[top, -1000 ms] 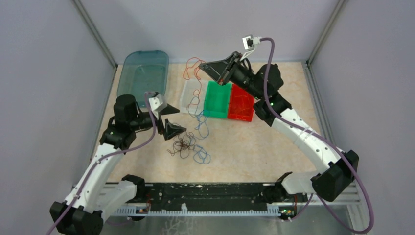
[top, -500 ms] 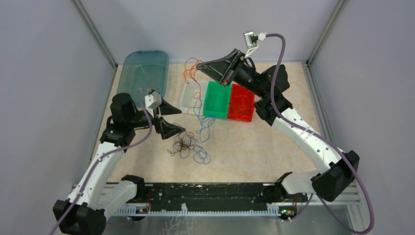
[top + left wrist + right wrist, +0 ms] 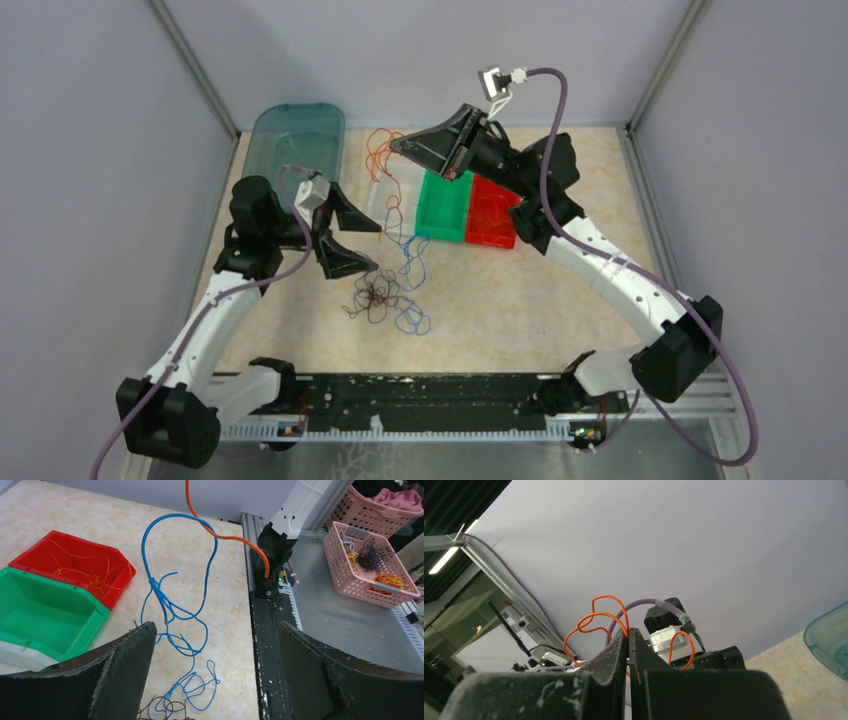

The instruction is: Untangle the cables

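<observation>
From above, you're seeing three bins by the far edge: clear bin (image 3: 384,188), green bin (image 3: 445,205), red bin (image 3: 493,213). The cables (image 3: 385,295) are trailing from a mid-counter knot toward that edge.

Left wrist: your left gripper (image 3: 215,626) is gaping wide over one blue strand (image 3: 165,600).

Right wrist: your right gripper (image 3: 628,630) is pinching one orange wire (image 3: 594,617), which is looping upward.

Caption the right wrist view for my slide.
Right gripper pinching an orange cable, loops curling above the closed jaws.
</observation>
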Tool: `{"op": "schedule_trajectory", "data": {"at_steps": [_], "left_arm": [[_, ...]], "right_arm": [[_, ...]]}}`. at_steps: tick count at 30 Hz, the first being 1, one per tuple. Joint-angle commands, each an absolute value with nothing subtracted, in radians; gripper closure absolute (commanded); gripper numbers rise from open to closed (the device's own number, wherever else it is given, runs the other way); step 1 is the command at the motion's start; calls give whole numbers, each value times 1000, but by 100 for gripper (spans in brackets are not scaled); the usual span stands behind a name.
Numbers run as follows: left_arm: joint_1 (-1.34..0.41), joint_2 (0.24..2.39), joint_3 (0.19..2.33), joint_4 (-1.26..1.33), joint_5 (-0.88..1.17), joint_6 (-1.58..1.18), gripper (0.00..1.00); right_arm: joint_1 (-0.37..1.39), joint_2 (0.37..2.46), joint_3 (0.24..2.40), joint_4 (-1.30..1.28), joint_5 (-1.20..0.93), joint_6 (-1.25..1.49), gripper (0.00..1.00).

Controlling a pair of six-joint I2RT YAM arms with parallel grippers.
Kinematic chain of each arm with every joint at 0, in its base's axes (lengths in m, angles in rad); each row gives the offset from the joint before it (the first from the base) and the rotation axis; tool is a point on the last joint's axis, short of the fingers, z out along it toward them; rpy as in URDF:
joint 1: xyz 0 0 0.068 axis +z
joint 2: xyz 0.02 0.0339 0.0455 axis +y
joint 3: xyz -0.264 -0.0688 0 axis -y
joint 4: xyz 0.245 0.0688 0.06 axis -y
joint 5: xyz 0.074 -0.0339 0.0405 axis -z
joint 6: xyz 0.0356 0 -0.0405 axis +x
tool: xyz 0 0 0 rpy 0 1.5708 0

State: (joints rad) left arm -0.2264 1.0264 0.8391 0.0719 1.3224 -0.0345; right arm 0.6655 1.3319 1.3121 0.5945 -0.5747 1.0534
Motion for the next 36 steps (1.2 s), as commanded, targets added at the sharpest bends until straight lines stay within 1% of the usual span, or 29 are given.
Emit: {"op": "schedule_trajectory", "data": {"at_steps": [1, 6, 10, 16, 18, 19, 24, 25, 26, 33, 36], "left_arm": [[-234, 1037, 873, 157, 1416, -85, 5], [-236, 1051, 868, 179, 1412, -116, 10], [-236, 1053, 860, 192, 1399, -125, 12], [-236, 1055, 861, 166, 1394, -86, 16], [-236, 1060, 862, 167, 1407, -85, 23], [-236, 1062, 862, 169, 1410, -90, 29], [-236, 1070, 871, 184, 1419, -110, 67], [-236, 1072, 873, 190, 1418, -119, 72], [-236, 1075, 874, 194, 1416, -125, 74], [-236, 1079, 869, 192, 1400, -137, 77], [-236, 1076, 871, 161, 1377, -114, 85]], "right_arm": [[684, 1344, 1369, 671, -600, 1090, 100], [695, 1361, 1374, 700, -606, 1110, 100], [704, 1375, 1382, 708, -604, 1119, 100], [707, 1374, 1378, 711, -601, 1125, 100], [707, 1375, 1377, 712, -598, 1127, 100], [709, 1377, 1375, 714, -595, 1127, 100], [709, 1386, 1362, 746, -586, 1151, 100], [709, 1389, 1355, 759, -586, 1164, 100], [709, 1391, 1350, 768, -586, 1171, 100], [711, 1390, 1336, 773, -584, 1172, 100], [711, 1387, 1335, 765, -586, 1163, 100]]}}
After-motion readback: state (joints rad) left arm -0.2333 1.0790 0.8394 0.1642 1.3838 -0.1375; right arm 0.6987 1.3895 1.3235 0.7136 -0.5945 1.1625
